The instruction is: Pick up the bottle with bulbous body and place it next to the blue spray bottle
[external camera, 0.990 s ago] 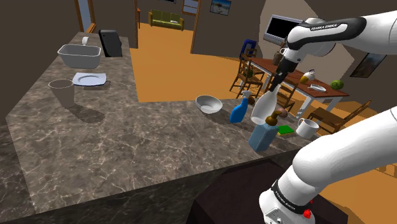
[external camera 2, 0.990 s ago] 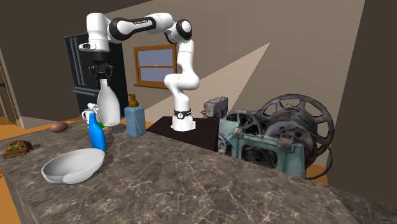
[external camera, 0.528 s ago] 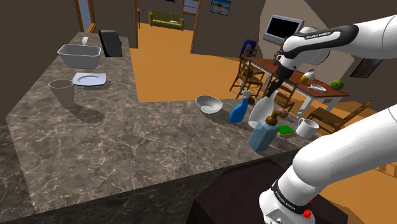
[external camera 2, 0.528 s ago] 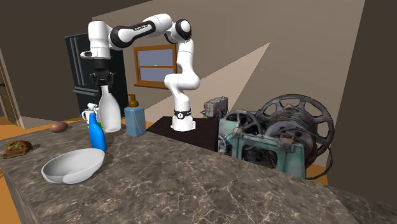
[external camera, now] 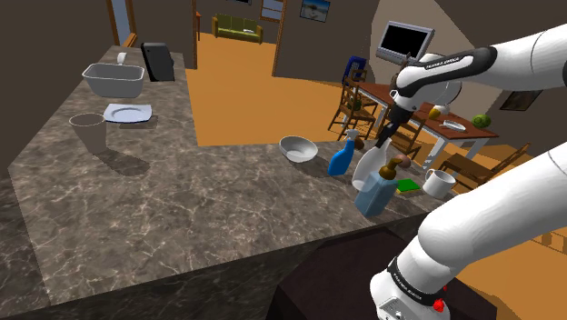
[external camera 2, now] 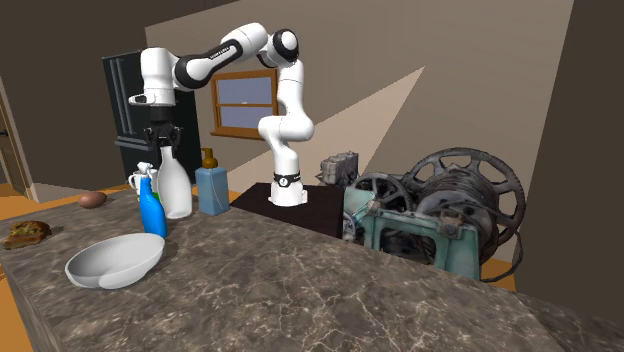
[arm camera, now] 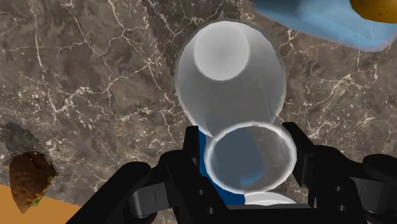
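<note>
The all-black gripper (external camera: pixel 382 135) hangs right of centre in the shoulder view. Its fingers (arm camera: pixel 300 149) are drawn in narrowly around the neck of the translucent white bottle with a bulbous body (external camera: pixel 367 165), one on each side just below the open rim. The bottle stands upright, with its base at or just above the dark marbled tabletop (external camera: pixel 136 209); I cannot tell whether it touches. The blue spray bottle (external camera: pixel 343 156) stands just to its left in the shoulder view, close beside it but apart. A pale blue square bottle with a brown stopper (external camera: pixel 374 193) stands just below and right of it. A shallow white bowl (external camera: pixel 298 147) lies further left. A white mug (external camera: pixel 438 184) and a green sponge (external camera: pixel 408 185) sit to the right.
</note>
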